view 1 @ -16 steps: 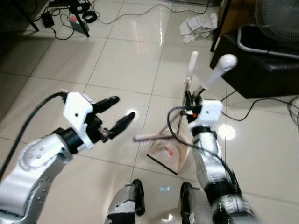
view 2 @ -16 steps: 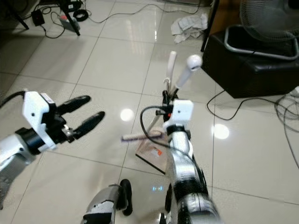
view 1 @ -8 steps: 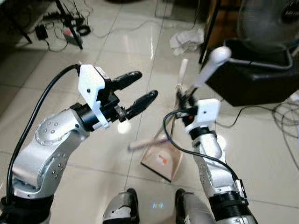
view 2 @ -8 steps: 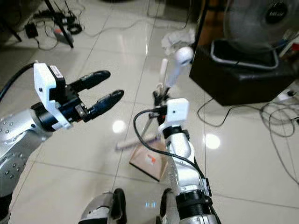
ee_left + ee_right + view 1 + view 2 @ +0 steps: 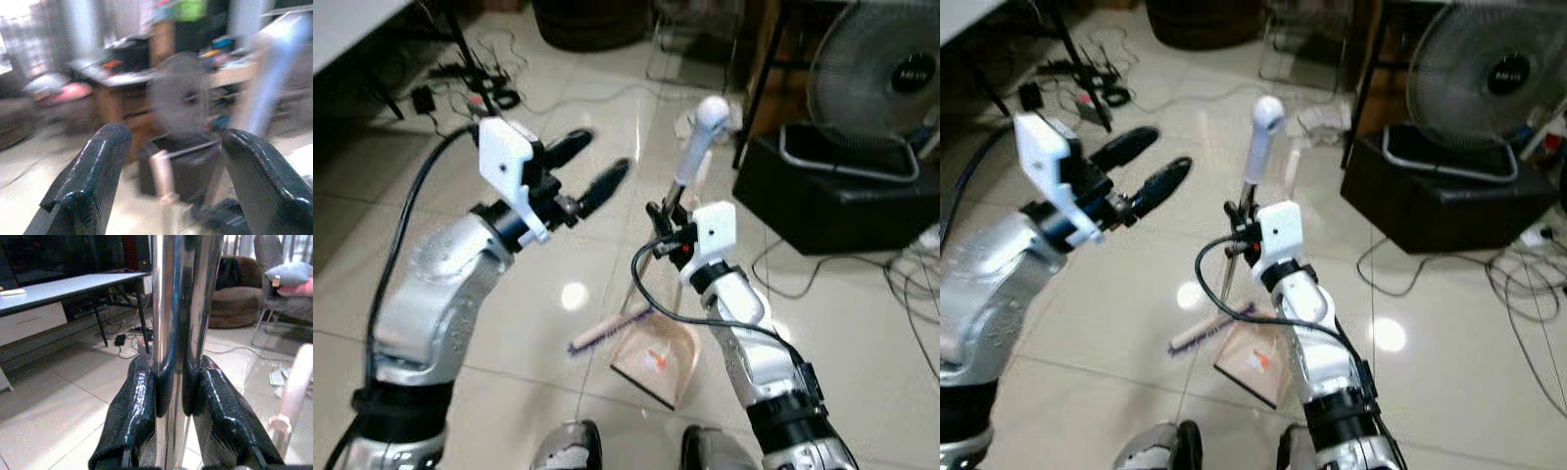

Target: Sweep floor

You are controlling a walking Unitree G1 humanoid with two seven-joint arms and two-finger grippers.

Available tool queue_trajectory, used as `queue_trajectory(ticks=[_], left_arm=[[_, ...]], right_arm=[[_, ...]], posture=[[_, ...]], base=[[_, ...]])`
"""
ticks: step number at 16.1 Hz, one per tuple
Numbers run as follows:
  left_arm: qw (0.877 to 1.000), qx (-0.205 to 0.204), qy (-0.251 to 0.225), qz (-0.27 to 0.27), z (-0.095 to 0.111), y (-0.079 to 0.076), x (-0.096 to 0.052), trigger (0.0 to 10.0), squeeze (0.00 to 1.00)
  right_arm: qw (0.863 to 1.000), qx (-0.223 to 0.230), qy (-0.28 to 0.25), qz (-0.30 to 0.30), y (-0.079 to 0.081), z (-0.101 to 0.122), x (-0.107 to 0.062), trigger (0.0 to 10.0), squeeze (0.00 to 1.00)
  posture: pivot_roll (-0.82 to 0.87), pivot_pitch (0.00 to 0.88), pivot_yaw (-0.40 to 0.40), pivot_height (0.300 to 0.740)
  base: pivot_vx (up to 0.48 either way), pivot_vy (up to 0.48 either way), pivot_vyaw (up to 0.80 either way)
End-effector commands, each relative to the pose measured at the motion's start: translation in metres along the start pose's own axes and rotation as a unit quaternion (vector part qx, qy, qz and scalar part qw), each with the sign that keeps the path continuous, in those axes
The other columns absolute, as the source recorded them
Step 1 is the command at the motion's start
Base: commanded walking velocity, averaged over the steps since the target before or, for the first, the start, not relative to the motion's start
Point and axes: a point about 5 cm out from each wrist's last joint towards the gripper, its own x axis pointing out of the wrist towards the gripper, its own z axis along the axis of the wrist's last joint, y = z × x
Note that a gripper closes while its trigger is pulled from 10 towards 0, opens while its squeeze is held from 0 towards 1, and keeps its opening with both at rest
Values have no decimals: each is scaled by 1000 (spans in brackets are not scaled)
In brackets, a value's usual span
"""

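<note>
My right gripper [image 5: 658, 221] is shut on the chrome pole [image 5: 168, 328] of a broom, high on the shaft. The broom's white grip [image 5: 710, 113] stands up above it. Its purple brush [image 5: 607, 329] rests on the tiled floor. A tan dustpan [image 5: 656, 358] lies beside the brush, and its pinkish handle [image 5: 293, 396] rises just behind the broom pole. My left gripper [image 5: 600, 155] is open in the air, level with the white grip and a little to its left, with nothing between its fingers [image 5: 93, 171].
A black box [image 5: 837, 191] with a standing fan [image 5: 876, 83] on it is at the right. Cables [image 5: 901, 279] trail over the floor there. A table leg and more cables [image 5: 470, 83] lie far left. My feet [image 5: 568, 450] are just this side of the dustpan.
The view has tipped upward. My left arm has risen and swung toward the broom's grip, still open. The broom pole stands more upright in my right gripper.
</note>
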Motion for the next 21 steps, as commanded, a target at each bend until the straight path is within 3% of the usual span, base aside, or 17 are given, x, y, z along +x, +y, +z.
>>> queue_trajectory(ticks=[1,3,4,8,11,17,21], left_arm=[[999,22,23,27,-11,2,-2,10000,0],[997,28,35,64,-22,-1,-5,10000,0],[996,31,44,74,-25,-1,-6,10000,0],[992,35,31,117,-27,5,-3,10000,0],[991,46,42,119,-33,3,-4,10000,0],[990,62,43,119,-35,4,-3,10000,0],[990,67,41,113,-35,4,-1,10000,0]], right_arm=[[1000,-2,-20,7,0,13,2,0,0],[1000,-2,-15,11,3,15,-2,0,0],[1000,4,-10,7,4,14,-5,10000,0],[1000,18,4,4,8,15,-12,10000,0],[1000,18,12,-10,2,16,-15,10000,0],[999,21,31,-29,-10,13,-32,10000,0],[998,26,33,-39,-13,12,-34,10000,0]], posture=[[-23,76,70,740],[-33,70,76,740],[-37,67,73,740],[-54,63,63,740],[-57,61,45,740],[-54,50,47,740],[-50,42,53,740]], base=[[0,0,0],[0,0,0],[0,0,0],[0,0,0],[0,0,0],[0,349,0],[0,419,-559]])
